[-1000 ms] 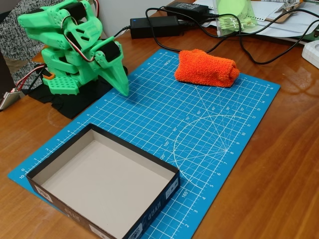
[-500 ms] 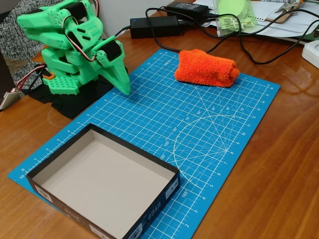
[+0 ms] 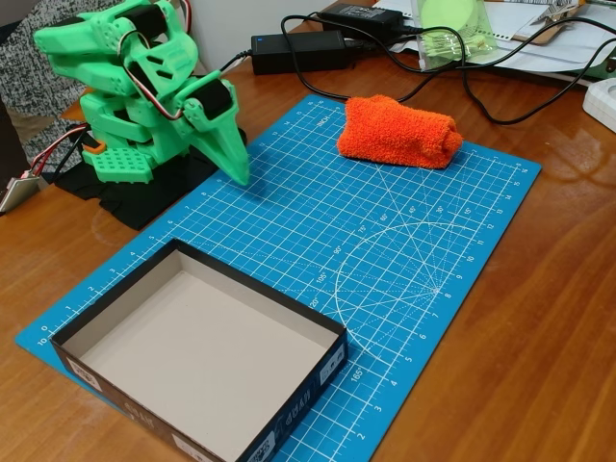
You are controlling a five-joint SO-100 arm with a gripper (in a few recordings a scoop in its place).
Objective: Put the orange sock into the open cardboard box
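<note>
The orange sock (image 3: 397,131), a fuzzy rolled bundle, lies at the far end of the blue cutting mat (image 3: 404,250). The open cardboard box (image 3: 197,361), dark outside and beige-grey inside, sits empty on the mat's near left corner. My green gripper (image 3: 237,171) points down with its tip near the mat's left edge, well left of the sock and behind the box. Its fingers are together with nothing between them.
The green arm's base (image 3: 120,144) stands on a black pad left of the mat. Black power bricks (image 3: 298,50) and cables (image 3: 481,91) lie behind the sock, with papers and a green plastic object (image 3: 452,29) at the back. A white object (image 3: 602,101) sits at the right edge.
</note>
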